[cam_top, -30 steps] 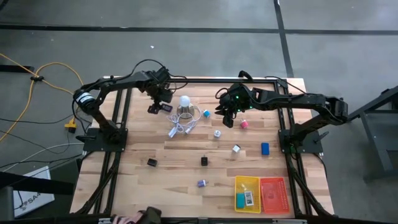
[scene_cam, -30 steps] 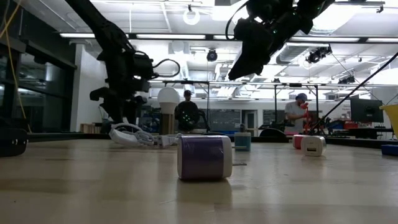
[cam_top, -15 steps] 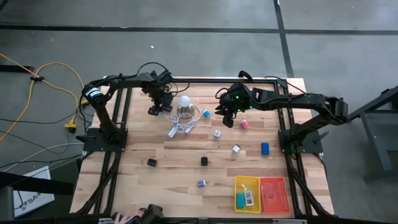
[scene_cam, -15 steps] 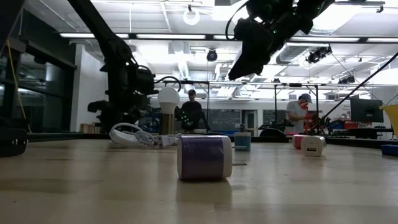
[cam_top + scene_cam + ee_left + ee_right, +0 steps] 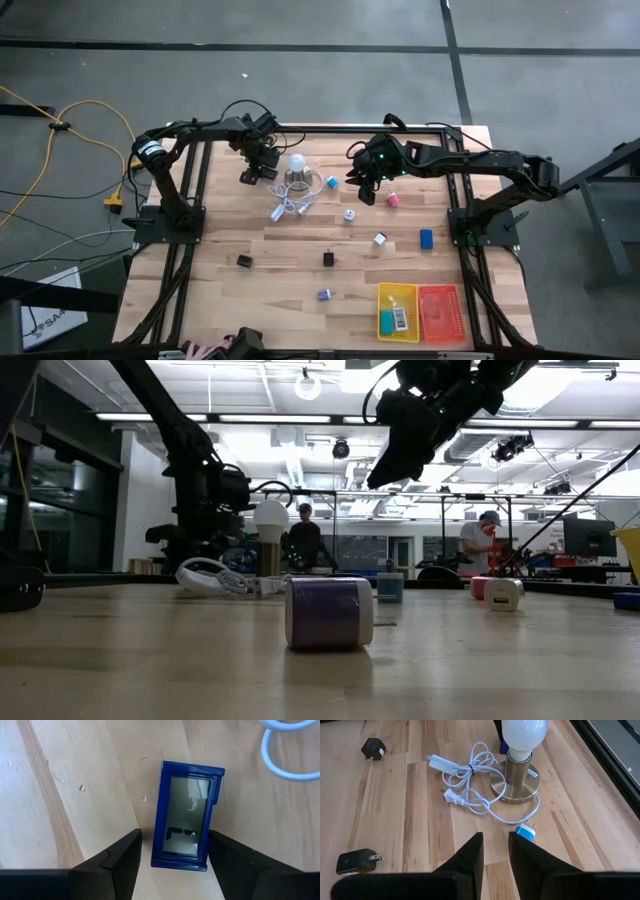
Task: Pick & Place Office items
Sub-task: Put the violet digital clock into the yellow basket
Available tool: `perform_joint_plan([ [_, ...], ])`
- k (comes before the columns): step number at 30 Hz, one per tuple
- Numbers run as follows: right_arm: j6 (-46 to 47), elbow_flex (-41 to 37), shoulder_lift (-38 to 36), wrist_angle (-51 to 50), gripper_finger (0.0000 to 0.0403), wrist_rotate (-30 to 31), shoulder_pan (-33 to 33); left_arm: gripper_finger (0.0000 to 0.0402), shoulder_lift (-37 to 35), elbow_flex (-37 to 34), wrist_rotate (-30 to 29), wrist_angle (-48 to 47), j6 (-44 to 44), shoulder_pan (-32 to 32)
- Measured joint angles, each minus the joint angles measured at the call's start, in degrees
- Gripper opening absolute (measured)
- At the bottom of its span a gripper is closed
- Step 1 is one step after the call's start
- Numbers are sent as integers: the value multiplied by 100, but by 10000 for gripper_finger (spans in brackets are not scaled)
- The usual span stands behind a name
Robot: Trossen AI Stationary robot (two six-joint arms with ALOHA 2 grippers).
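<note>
Sitting low over the wooden table (image 5: 300, 250), the left gripper (image 5: 256, 166) is at the upper left of the high view. In its wrist view its two dark fingers (image 5: 120, 855) stand apart on either side of a small blue box with a grey screen (image 5: 186, 815), which lies flat on the wood. The fingers are close to its sides, but I cannot tell if they touch it.

Just right of that stands a little lamp with a white bulb (image 5: 297, 165) and its looped white cord (image 5: 290, 207).

Further right, the right gripper (image 5: 366, 186) hangs in the air above the table. Its fingers (image 5: 470, 852) are nearly together with only a thin gap, and hold nothing.

A pink cube (image 5: 393, 199) lies just right of it. A blue block (image 5: 426, 239) lies lower right, and a yellow tray (image 5: 397, 310) and an orange tray (image 5: 438, 312) sit at the bottom right.
</note>
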Motion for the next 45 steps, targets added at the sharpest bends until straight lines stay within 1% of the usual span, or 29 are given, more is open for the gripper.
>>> perform_joint_plan([
  [20, 0, 0, 0, -1, 78, -2, -2, 202, 0, 2, -10, -48, -153, 0],
  [22, 0, 0, 0, 0, 78, -2, 0, 195, 0, 2, -16, -48, -153, 0],
  [27, 0, 0, 0, -1, 78, -2, -1, 159, 0, 9, -17, -65, -166, 0],
  [29, 0, 0, 0, -1, 78, -2, -1, 151, 0, 11, -16, -67, -174, 0],
  [31, 0, 0, 0, -1, 78, -2, -1, 151, 0, 11, -13, -67, -175, 0],
  [35, 0, 0, 0, -2, 78, -2, 0, 163, 0, 11, -15, -67, -175, 0],
  [39, 0, 0, 0, -1, 78, -2, -2, 162, -7, 9, -48, -75, -241, 0],
  [45, 0, 0, 0, -2, 78, -2, -2, 157, -301, 4, -237, -109, -424, 0],
])
